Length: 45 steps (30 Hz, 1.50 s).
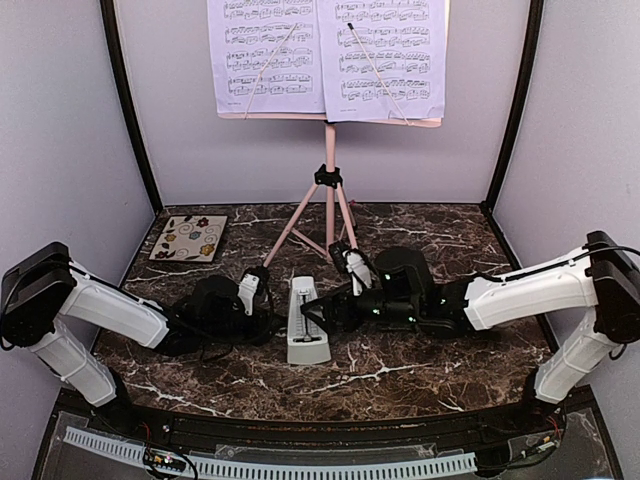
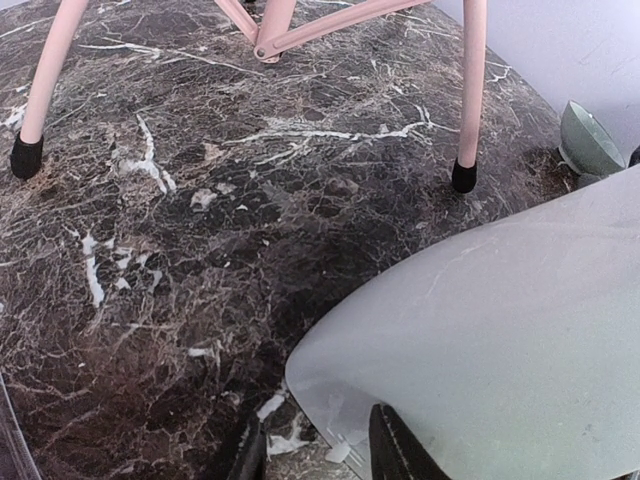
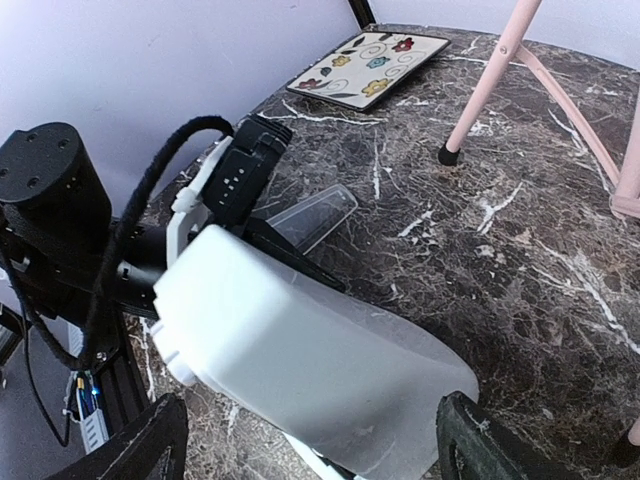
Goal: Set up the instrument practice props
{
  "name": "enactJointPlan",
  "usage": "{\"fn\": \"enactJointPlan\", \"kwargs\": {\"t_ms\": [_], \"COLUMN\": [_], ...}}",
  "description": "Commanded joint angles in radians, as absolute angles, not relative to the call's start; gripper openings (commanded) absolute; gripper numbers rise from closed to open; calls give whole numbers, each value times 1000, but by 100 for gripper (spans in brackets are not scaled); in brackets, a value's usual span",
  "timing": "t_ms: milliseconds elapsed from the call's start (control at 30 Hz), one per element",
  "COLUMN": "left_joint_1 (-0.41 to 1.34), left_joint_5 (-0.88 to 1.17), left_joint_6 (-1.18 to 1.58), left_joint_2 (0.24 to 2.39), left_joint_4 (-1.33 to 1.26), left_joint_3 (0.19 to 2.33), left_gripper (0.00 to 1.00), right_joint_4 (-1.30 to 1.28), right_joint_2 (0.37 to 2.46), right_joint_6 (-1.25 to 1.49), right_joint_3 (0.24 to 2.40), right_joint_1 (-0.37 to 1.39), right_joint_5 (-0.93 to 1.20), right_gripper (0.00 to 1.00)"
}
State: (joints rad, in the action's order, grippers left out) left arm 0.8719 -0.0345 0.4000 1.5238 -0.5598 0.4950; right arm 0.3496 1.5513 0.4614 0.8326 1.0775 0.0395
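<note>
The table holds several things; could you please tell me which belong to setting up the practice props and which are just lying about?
Belongs to the job: music stand, two sheet-music pages, metronome.
Lying about: floral tile, green bowl.

counts: music stand [image 1: 329, 150] x1, pink. black-capped feet [image 2: 25, 157] on it: 2 countable in the left wrist view, the other one [image 2: 463, 177] further right. sheet-music pages [image 1: 250, 40] x2, second one [image 1: 410, 40]. thin rods [image 1: 270, 65] across the pages: 2, one per page. metronome [image 1: 306, 325] x1, white-grey. floral tile [image 1: 189, 238] x1. green bowl [image 2: 588, 140] x1, only partly in shot. robot arms x2: left arm [image 1: 100, 310], right arm [image 1: 530, 288]. hands x2: left hand [image 1: 270, 312], right hand [image 1: 322, 312]. bench [image 1: 420, 370] x1, dark marble.
</note>
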Motion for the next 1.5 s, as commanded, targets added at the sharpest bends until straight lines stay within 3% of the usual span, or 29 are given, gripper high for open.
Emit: {"fn": "enactJointPlan", "kwargs": {"t_ms": [0, 300, 633, 767, 1233, 1367, 1467], "left_joint_1": [868, 868, 868, 868, 868, 868, 868], "left_joint_5": [-17, -23, -15, -12, -12, -12, -12], "left_joint_6": [380, 379, 377, 382, 382, 380, 381], "left_joint_2": [1513, 1505, 1514, 1516, 1520, 1525, 1527], "left_joint_4": [-561, -558, -564, -566, -560, -559, -559], "left_joint_3": [516, 509, 514, 517, 527, 532, 533], "left_gripper": [38, 38, 38, 38, 38, 38, 38], "right_joint_4": [336, 328, 343, 342, 322, 334, 357], "right_joint_2": [1568, 1548, 1553, 1579, 1561, 1545, 1532], "right_joint_6": [484, 491, 477, 487, 475, 461, 449], "right_joint_3": [864, 835, 843, 878, 851, 830, 813], "right_joint_1": [1090, 1089, 1100, 1111, 1112, 1114, 1114], "right_joint_5": [-50, -94, -54, -74, -160, -129, -93], "right_gripper": [82, 61, 85, 87, 53, 59, 76]}}
